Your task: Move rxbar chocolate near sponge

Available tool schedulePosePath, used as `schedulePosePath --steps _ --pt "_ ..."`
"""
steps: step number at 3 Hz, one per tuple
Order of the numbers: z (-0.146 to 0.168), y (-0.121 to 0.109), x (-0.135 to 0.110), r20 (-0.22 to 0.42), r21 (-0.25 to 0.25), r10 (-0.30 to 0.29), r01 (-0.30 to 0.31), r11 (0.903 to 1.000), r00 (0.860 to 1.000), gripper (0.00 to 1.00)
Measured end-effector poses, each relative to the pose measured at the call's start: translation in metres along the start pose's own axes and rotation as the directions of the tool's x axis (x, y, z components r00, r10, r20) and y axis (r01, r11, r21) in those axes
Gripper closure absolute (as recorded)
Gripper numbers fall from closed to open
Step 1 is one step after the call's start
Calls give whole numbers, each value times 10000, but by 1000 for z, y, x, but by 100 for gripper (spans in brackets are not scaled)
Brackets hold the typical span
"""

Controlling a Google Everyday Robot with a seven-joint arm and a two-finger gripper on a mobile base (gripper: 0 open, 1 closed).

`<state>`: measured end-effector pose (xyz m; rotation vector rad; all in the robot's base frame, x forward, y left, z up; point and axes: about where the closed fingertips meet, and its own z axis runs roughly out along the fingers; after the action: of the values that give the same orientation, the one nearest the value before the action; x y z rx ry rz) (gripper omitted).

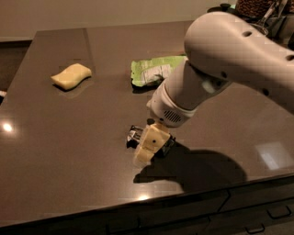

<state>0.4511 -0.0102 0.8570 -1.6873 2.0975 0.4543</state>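
The rxbar chocolate (135,137), a small dark shiny wrapper, lies on the dark table near the front middle, mostly covered by my gripper. My gripper (146,149) hangs from the big white arm and sits low right over the bar, its cream fingers (149,143) pointing down-left. The sponge (71,75), pale yellow with wavy edges, lies far off at the back left of the table.
A bright green snack bag (152,69) lies at the back middle, just behind the arm. The table's front edge (151,197) runs close below the gripper, with drawers beneath. Some dark items (257,9) stand at the back right corner.
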Motion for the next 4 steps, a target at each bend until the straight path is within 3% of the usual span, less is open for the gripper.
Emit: schedulePosePath --steps 1,2,4 --pt "13 -2 1 -24 100 -107 108 9999 9999 0" --pt "20 -5 2 -1 15 -95 95 10000 10000 15" --pt "20 -12 3 221 -44 31 -30 10000 9998 62"
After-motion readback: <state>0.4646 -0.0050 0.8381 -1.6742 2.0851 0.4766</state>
